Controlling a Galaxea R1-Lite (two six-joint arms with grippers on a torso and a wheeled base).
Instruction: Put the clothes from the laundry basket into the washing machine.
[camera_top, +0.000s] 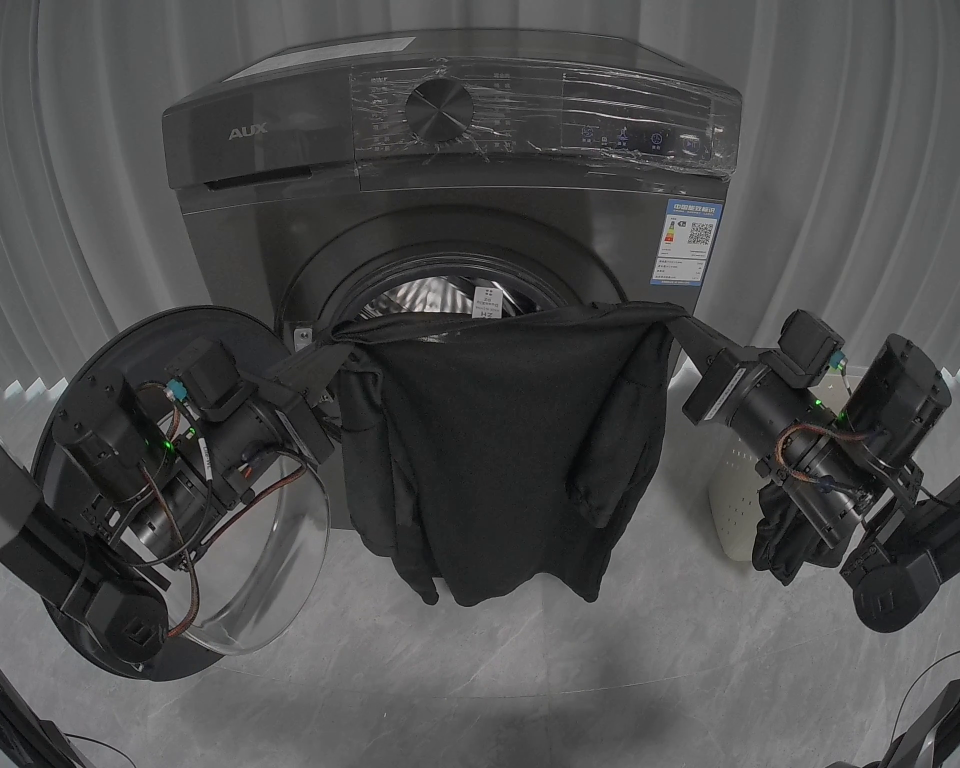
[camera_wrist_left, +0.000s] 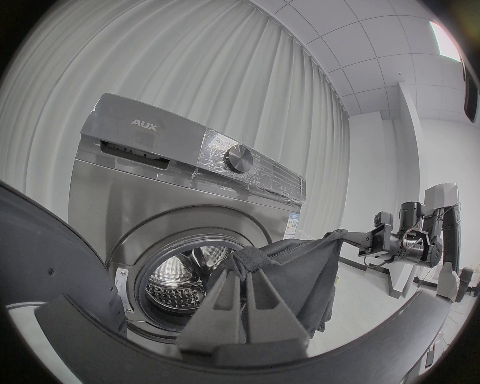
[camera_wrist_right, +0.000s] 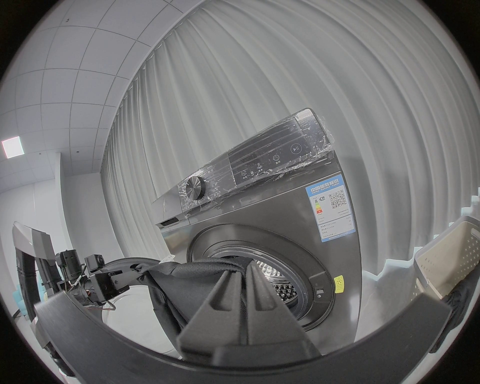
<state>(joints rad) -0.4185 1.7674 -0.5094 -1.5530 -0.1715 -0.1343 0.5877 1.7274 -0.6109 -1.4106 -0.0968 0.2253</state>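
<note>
1. The left claw (camera_top: 335, 360) is clenched on one upper corner of the black garment (camera_top: 500, 450). Its fingers (camera_wrist_left: 225, 305) are pressed together, with a bunched fold of cloth between their tips.
2. The right claw (camera_top: 682, 328) is clenched in the same way on the opposite upper corner, its fingers (camera_wrist_right: 225, 310) nearly meeting around the fabric.
3. The garment hangs stretched between the two claws. Its top edge runs across the upper part of the washing machine's (camera_top: 450, 200) open drum (camera_top: 440, 295) (the rest drapes down in front of the machine).
4. The door (camera_top: 130, 345) stands swung open on the robot's left, behind the left arm.
5. The head view gives the garment's full spread and its hanging sleeves.
6. The left wrist view looks into the ribbed drum and catches the right claw farther off, gripping the far corner.
7. The right wrist view takes in the laundry basket (camera_wrist_right: 445, 255) beside the machine on the robot's right, with a dark cloth (camera_wrist_right: 462, 300) draped over its rim. It also shows the left claw at the garment's far corner.
</note>
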